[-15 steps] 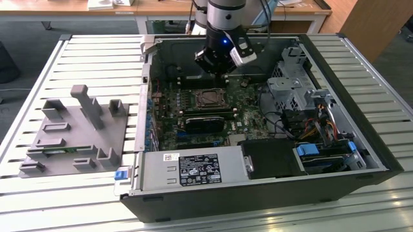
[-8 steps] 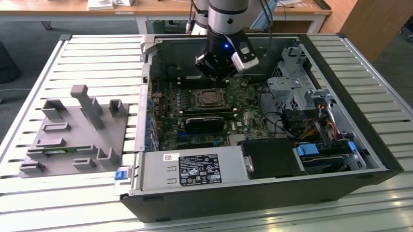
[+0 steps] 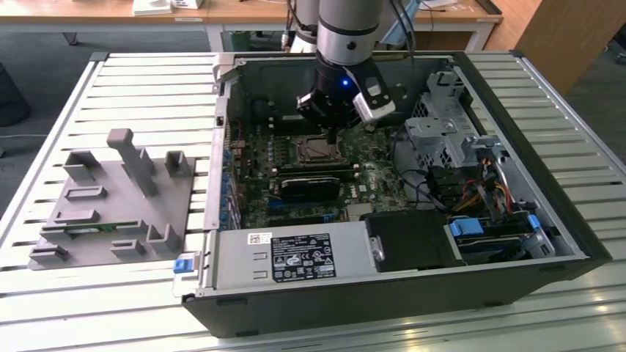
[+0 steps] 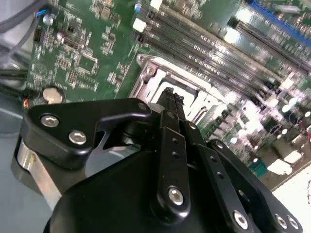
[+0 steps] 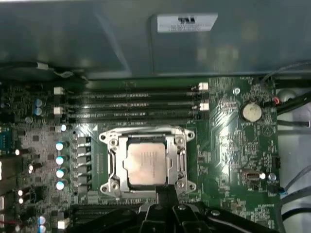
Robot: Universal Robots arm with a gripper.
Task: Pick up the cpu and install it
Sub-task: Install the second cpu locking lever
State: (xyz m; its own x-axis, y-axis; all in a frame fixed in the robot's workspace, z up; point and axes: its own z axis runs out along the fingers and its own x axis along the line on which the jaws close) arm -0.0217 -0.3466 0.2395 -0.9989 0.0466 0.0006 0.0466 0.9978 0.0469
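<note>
— Slatted metal covered the table [image 3: 146,81], and on it lay an open computer case [image 3: 547,220] with its side off. What else was on that table?

— At the exterior view's left of the case stood a grey fixture [image 3: 108,198] with posts and slots. Behind the table, wooden desks [image 3: 245,11] were visible.

— Where was the arm?

— It reached down into the case from above. The gripper [image 3: 333,132] hung over the green motherboard [image 3: 293,198], just above the socket [image 3: 318,150].

— And the cpu?

— The cpu [image 5: 145,164] was lying flat inside the socket's metal frame [image 5: 112,162], its silver top facing up. In the first wrist view, four memory slots [image 5: 131,102] ran beside the socket, and a round coin battery [image 5: 251,112] sat near the board's edge.

— Did the gripper hold the cpu?

— No. In the first wrist view the black fingers [image 5: 165,199] stood at the edge of the frame, and the cpu's top was uncovered. In the second wrist view the two fingers [image 4: 172,104] looked pressed together, with nothing between them, their tips just over the frame.
</note>
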